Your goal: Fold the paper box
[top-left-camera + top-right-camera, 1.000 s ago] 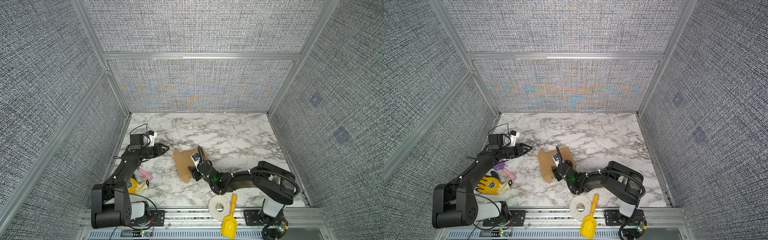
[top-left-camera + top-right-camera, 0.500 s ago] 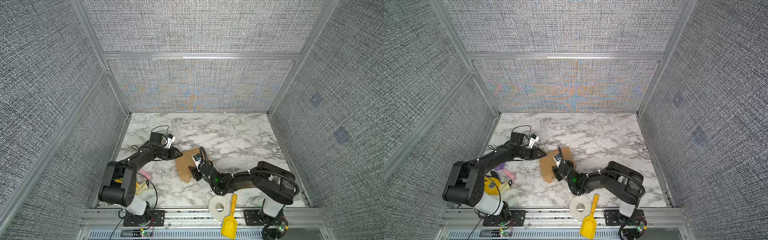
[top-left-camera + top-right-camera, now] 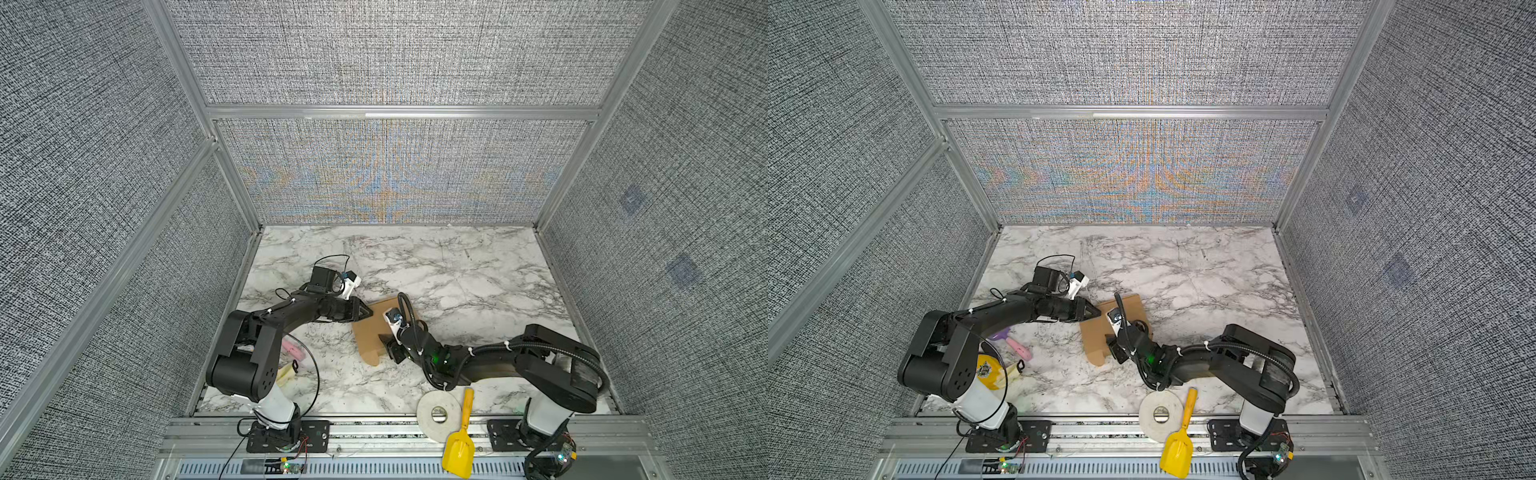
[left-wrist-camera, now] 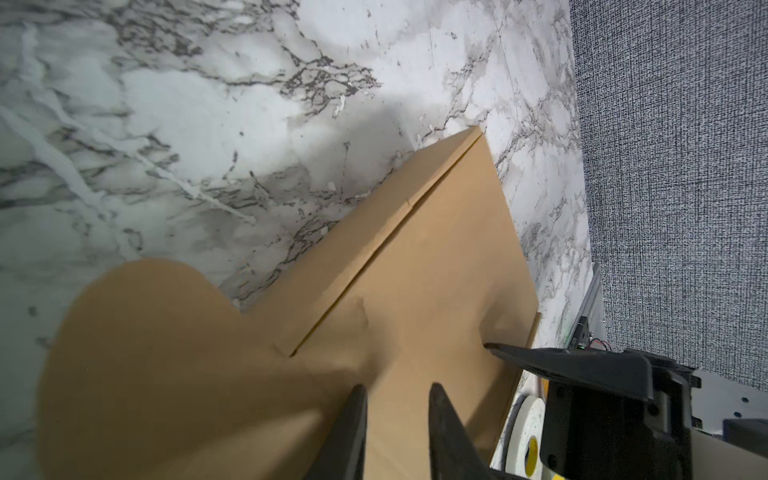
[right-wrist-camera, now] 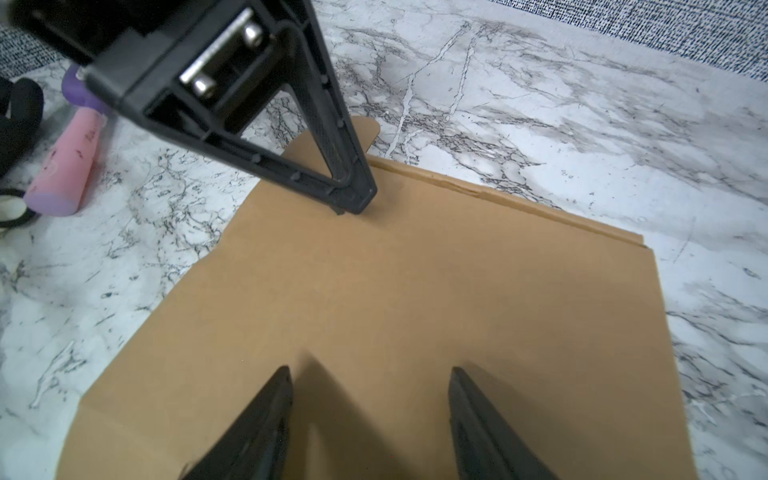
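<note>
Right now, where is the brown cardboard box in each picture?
In a top view: paper box sits low, near the middle.
In a top view: same spot, slightly further left.
Left wrist: big, covering about half the picture.
Right wrist: fills most of the picture.
Shared landmark: left gripper tip at the box's edge.

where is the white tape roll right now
In both top views the white tape roll lies at the near edge of the marble tabletop, right of centre, just left of the yellow plastic scoop.
</note>
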### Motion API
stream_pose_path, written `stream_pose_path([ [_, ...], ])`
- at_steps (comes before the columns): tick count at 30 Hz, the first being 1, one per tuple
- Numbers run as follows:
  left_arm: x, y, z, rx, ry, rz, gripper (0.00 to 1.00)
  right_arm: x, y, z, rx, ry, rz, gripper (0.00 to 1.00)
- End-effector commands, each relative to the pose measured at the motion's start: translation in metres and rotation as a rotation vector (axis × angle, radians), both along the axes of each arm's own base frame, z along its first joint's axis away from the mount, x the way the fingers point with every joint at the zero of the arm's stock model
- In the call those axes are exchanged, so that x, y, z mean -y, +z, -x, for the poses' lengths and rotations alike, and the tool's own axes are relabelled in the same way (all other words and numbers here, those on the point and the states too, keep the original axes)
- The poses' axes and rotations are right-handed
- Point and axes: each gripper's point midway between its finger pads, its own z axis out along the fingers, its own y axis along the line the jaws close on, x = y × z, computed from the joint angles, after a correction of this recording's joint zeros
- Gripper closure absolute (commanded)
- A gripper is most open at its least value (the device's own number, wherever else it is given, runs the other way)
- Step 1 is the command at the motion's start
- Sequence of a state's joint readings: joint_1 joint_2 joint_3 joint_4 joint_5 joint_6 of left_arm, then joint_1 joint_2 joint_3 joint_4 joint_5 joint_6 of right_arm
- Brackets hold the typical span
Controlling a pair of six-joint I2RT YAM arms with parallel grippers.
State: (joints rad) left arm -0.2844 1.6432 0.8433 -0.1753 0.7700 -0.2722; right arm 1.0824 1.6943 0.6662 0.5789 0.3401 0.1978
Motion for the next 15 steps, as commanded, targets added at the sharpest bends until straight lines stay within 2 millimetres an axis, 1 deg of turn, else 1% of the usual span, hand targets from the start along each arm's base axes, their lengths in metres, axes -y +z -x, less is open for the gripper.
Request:
stream_pose_path([
  [1, -0.001, -0.003, -0.004, 0.013, -0.005, -0.024, 0.7, 0.013, -0.001, 0.003, 0.019, -0.002, 0.074, 0.38],
  [4, -0.001, 0.004, -0.01, 0.024, -0.005, -0.037, 0.7, 0.025, 0.009, 0.003, 0.038, -0.017, 0.102, 0.38],
  [6, -0.002, 0.003, -0.01, 0.02, 0.001, -0.043, 0.7, 0.031, 0.011, 0.004, 0.047, -0.025, 0.102, 0.37],
  [8, 0.0, 0.005, -0.01, 0.025, -0.003, -0.036, 0.7, 0.035, 0.002, 0.005, 0.037, -0.026, 0.105, 0.37],
  [11, 0.006, 0.028, -0.019, 0.104, -0.045, -0.044, 0.68, 0.034, -0.016, 0.008, -0.006, -0.02, 0.134, 0.37],
  [13, 0.008, 0.047, -0.032, 0.214, -0.089, -0.083, 0.65, 0.034, -0.022, 0.008, -0.017, -0.021, 0.137, 0.37],
  [15, 0.005, 0.053, -0.048, 0.309, -0.103, -0.141, 0.63, 0.034, -0.027, 0.007, -0.012, -0.019, 0.152, 0.37],
])
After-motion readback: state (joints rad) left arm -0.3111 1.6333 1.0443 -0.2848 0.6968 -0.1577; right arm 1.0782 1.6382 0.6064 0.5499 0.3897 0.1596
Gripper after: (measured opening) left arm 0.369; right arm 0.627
